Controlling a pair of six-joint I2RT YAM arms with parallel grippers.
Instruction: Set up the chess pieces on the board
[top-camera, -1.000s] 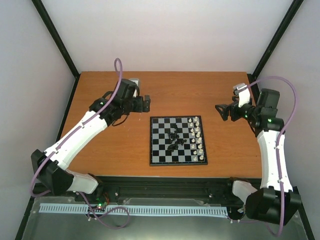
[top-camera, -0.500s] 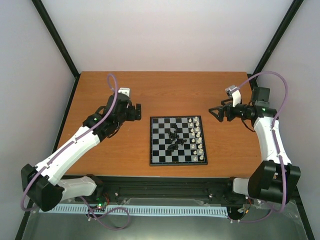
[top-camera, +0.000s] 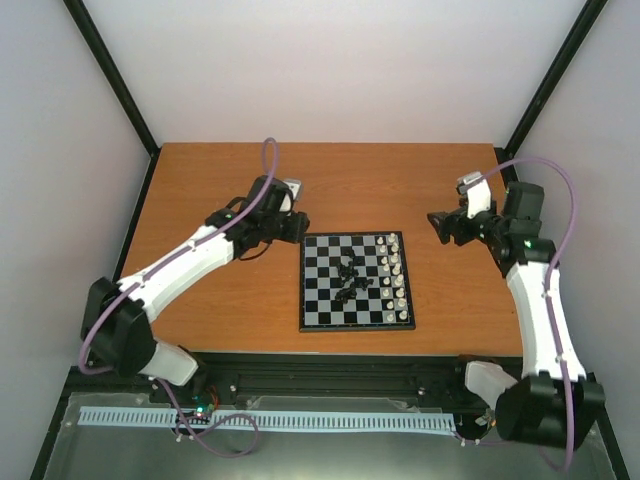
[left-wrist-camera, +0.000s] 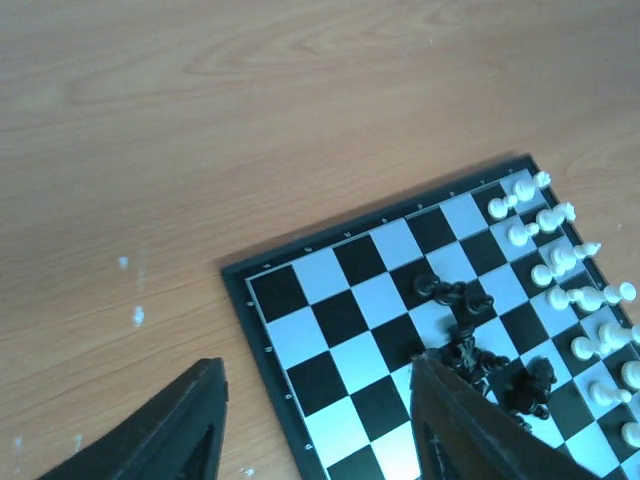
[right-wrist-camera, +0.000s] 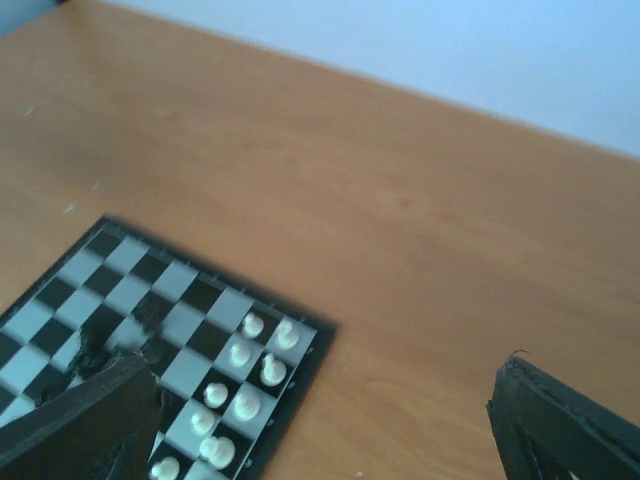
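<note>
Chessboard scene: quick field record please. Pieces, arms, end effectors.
board: flat on the wooden table, between the two arms
white pieces: upright, two rows along the board's right side
black pieces: heaped mid-board, not set up
left end effector: open, empty, by the board's far-left corner
right end effector: open, empty, off the board's far-right corner
contact: neither end effector touches a piece

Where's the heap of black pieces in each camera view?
Top external: black pieces heaped at centre of board.
Left wrist: black pieces lower right.
Right wrist: black pieces lower left, blurred.
Shared landmark: white pieces lined along one board edge.
</note>
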